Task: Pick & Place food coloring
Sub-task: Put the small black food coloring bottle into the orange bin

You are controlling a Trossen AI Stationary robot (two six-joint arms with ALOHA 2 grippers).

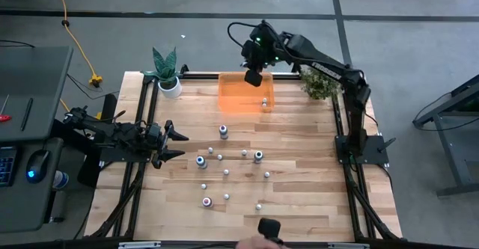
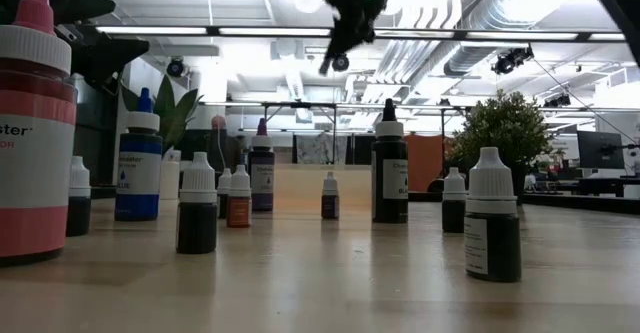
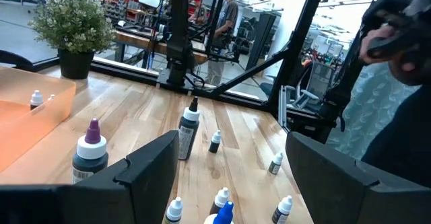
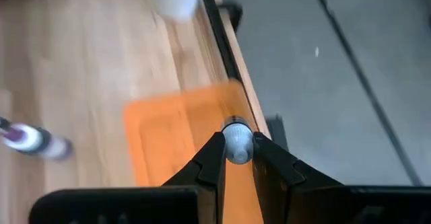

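A pale butcher-block wooden table (image 1: 299, 197) carries a scatter of small food coloring dropper bottles (image 1: 224, 173), all standing upright with their caps pointing at the ceiling, spread across the middle and near half of the top. A shallow translucent orange plastic tray (image 1: 233, 98) sits at the far edge, with two small white-capped dropper bottles (image 1: 264, 102) standing upright in its right corner.

The right gripper (image 4: 237, 158) hangs high over the far side of the tray, its two dark fingers pinched narrowly on a tiny bottle with a whitish round cap (image 4: 237, 143). Seen from that wrist, the cap faces back toward the camera, so the bottle's long axis runs along the fingers, roughly downward toward the tray.

The left gripper (image 1: 176, 144) hovers at the table's left side, fingers spread wide and holding nothing, aimed across toward the bottles.

A small potted green leafy plant (image 1: 166, 71) stands at the far left corner and a bushier green potted plant (image 1: 320, 84) at the far right.
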